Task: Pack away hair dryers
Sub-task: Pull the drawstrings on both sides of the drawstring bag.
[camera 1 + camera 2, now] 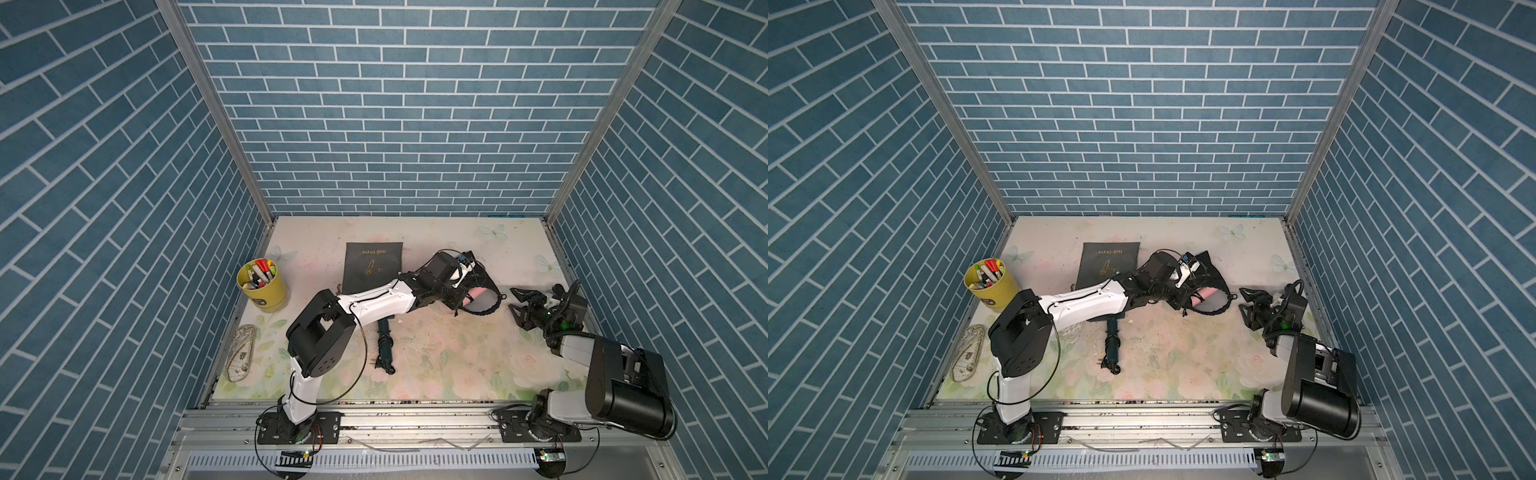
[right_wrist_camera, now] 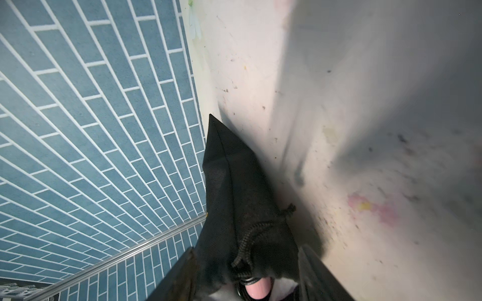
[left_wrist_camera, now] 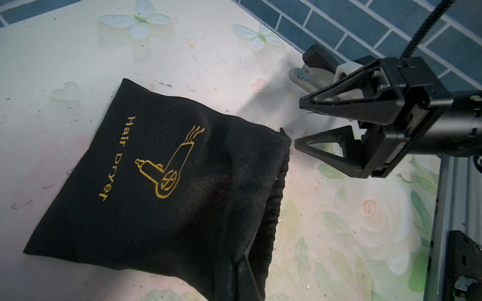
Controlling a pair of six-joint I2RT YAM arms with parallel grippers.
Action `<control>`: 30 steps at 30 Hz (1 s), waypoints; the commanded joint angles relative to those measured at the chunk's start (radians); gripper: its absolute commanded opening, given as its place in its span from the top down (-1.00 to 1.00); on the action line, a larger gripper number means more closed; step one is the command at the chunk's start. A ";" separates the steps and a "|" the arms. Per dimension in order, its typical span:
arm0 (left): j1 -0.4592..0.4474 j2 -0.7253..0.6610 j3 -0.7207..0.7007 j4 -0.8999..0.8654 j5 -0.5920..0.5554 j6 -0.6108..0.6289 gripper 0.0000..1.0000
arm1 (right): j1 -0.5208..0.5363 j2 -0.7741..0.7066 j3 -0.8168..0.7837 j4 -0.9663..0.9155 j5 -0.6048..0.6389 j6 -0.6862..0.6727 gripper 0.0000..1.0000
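Observation:
A black drawstring pouch [image 1: 478, 272] [image 3: 156, 208] with gold "Hair Dryer" print lies right of centre, its mouth raised. My left gripper [image 3: 245, 281] is shut on the pouch's rim. The end of the pale pink hair dryer [image 1: 478, 294] [image 2: 258, 289] shows inside that mouth. My right gripper [image 1: 512, 299] [image 3: 297, 123] stands open and empty just right of the mouth, its tips close to the drawstring. The dark teal hair dryer [image 1: 384, 336] [image 1: 1112, 340] lies on the table with its coiled cord, partly under my left arm.
A second black pouch [image 1: 372, 266] lies flat at the back centre. A yellow cup of markers [image 1: 262, 282] stands at the left. A clear ruler set [image 1: 241, 353] lies by the left wall.

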 commanded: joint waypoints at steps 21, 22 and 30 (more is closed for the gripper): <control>0.002 -0.049 -0.023 0.041 0.010 0.007 1.00 | 0.116 0.203 0.075 0.133 0.085 0.118 0.02; 0.002 -0.050 -0.023 0.041 0.011 0.007 1.00 | 0.115 0.207 0.074 0.135 0.088 0.118 0.07; 0.002 -0.049 -0.024 0.043 0.011 0.007 1.00 | 0.117 0.217 0.083 0.109 0.108 0.085 0.50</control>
